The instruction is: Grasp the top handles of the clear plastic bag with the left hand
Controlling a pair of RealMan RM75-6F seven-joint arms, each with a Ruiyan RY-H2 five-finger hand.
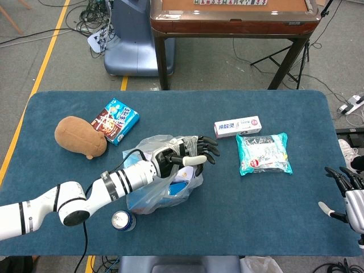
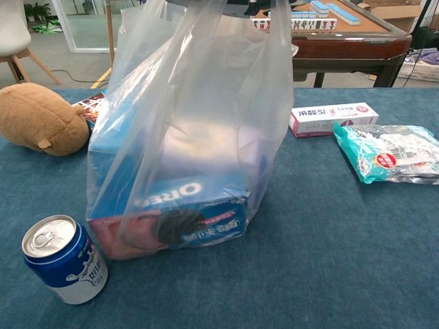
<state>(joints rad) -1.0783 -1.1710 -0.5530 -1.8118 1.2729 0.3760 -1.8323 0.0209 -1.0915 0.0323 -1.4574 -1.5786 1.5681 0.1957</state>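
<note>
The clear plastic bag point(image 2: 199, 130) stood near the front middle of the blue table point(image 1: 284, 227), drawn tall in the chest view, with an Oreo box point(image 2: 185, 212) and other packets inside. Its top handles point(image 2: 206, 14) ran up out of that view's frame. From the head view the left hand point(image 1: 185, 154) sat right over the bag's mouth, dark fingers point(image 1: 206, 149) reaching out past it toward the toothpaste box point(image 1: 238, 126). The plastic seemed gathered under the palm, but whether the hand truly gripped both handles could not be told.

The likely trouble was a partial hold: if only one handle or a fold of film was caught, the loaded bag could slump or tip, and the heavy box low inside would pull the plastic out of the fingers. A sideways pull could also drag the bag into the soda can point(image 2: 63, 259), which stood just beside the bag's front left corner.

Away from the bag there was room. The toothpaste box and teal snack pack point(image 1: 263, 152) lay well to the bag's right, the plush toy point(image 1: 79, 136) and a blue snack packet point(image 1: 115, 120) behind it to the left. The right hand point(image 1: 347, 196) hung with fingers spread at the table's right edge, far from the bag, holding nothing.
</note>
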